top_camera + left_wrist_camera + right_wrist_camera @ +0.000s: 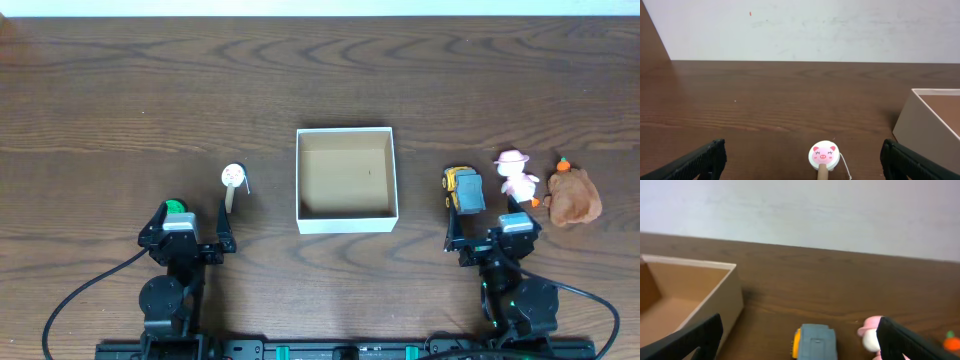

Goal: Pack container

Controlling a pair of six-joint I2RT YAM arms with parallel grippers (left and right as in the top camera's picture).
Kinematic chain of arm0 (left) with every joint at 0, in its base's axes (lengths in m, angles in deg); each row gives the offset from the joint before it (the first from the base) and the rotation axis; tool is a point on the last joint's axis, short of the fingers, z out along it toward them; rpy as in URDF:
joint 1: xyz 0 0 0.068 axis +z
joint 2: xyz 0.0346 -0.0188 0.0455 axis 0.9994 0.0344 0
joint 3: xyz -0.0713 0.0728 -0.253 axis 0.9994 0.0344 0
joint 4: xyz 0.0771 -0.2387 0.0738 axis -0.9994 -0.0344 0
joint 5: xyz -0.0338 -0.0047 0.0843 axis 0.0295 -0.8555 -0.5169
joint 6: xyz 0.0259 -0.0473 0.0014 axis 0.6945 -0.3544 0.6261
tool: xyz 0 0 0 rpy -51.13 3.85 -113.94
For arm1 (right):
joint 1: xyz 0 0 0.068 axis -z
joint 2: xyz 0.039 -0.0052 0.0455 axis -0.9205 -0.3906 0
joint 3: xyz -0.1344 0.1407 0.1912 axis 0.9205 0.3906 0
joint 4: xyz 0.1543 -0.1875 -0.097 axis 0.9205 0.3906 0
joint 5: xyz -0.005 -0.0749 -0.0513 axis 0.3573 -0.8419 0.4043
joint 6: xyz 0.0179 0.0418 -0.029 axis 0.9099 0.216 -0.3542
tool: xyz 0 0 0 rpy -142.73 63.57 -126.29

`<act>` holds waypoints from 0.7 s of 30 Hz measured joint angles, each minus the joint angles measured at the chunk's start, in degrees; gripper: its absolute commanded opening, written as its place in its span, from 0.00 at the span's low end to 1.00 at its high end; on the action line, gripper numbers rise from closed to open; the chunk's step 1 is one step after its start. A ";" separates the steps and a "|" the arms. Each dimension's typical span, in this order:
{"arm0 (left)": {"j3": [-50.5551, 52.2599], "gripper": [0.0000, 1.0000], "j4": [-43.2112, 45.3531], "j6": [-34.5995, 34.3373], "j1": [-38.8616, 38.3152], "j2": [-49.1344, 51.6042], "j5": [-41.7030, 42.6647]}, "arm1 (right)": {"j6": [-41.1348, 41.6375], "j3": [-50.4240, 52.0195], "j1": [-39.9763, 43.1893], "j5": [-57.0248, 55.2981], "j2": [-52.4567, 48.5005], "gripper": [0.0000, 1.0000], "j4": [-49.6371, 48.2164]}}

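container (346, 221) — matt cardboard | table (320, 80) — grained wood, satin | toy truck (463, 189) smooth plastic

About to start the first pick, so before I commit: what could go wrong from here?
1. The truck and pink-hatted figure sit close together ahead of the open right gripper; closing on one could knock the other.
2. The pig-face stick toy offers the open left gripper only a thin stick; it may slip or get pushed.
3. The container walls could catch a toy carried low.
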 measured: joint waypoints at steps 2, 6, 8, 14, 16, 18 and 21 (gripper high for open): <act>0.00 0.98 0.02 0.00 0.00 0.24 0.00 | 2.86 0.00 0.02 -0.17 -0.04 0.99 0.00; 0.00 0.98 0.00 -1.64 0.00 1.16 0.00 | 7.67 0.00 0.02 -0.24 -0.90 0.99 -0.02; -0.33 0.98 -0.83 -2.75 0.00 1.86 0.20 | 9.09 -0.09 0.02 -0.13 -1.79 0.99 0.02; -7.85 0.98 -13.75 -5.03 0.00 8.74 1.62 | 10.10 -6.69 0.02 0.04 -10.38 0.99 1.77; -13.38 0.98 -17.64 -5.57 0.02 12.96 1.95 | 10.08 -11.87 0.02 0.04 -15.63 0.99 3.85; -21.07 0.98 -22.69 -6.12 0.02 18.34 2.03 | 10.08 -18.58 0.02 0.04 -22.82 0.99 7.21; -31.89 0.98 -29.99 -6.34 0.02 26.71 2.16 | 10.08 -28.85 0.02 0.11 -33.00 0.99 14.80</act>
